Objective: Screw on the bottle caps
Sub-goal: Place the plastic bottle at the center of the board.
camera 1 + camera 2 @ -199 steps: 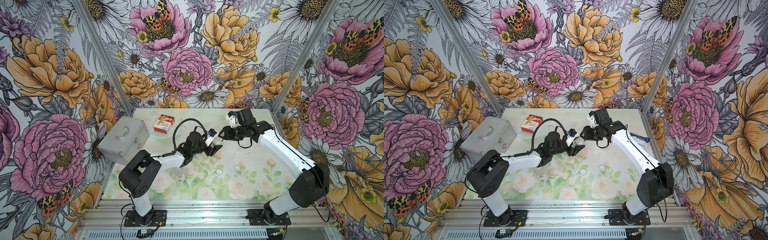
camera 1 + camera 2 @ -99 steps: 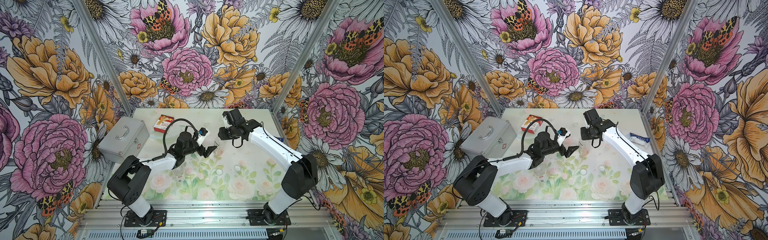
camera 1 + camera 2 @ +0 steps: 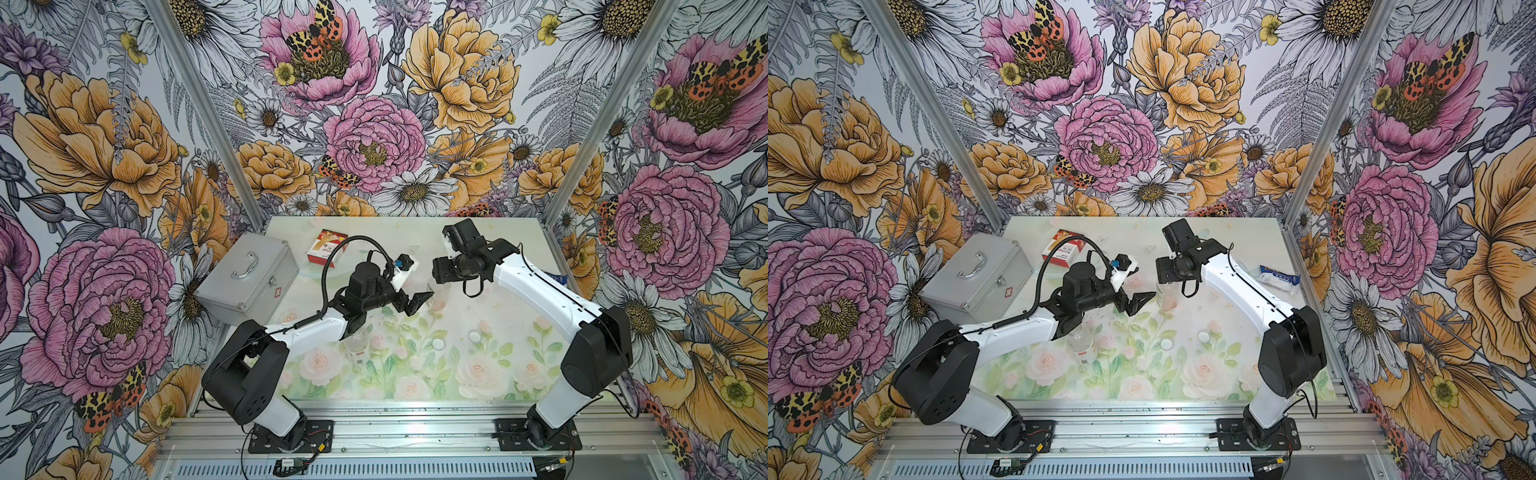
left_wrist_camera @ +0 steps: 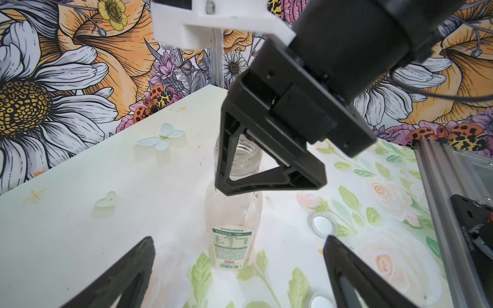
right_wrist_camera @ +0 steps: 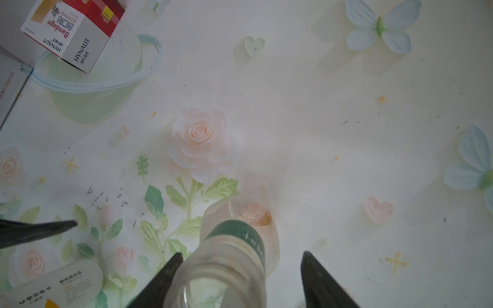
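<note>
The clear green-labelled bottle stands uncapped, left end effector wide and empty, right end effector parted around its neck; next, I judge, comes grasping a small round white cap.

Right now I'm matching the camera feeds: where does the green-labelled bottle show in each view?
In a top view: the green-labelled bottle stands upright near the scene's middle.
In a top view: the bottle, same spot.
Left wrist: bottle upright, mid-picture.
Right wrist: bottle close up, open neck nearest the lens.
Shared landmark: the right tool, straddling its neck.
</note>
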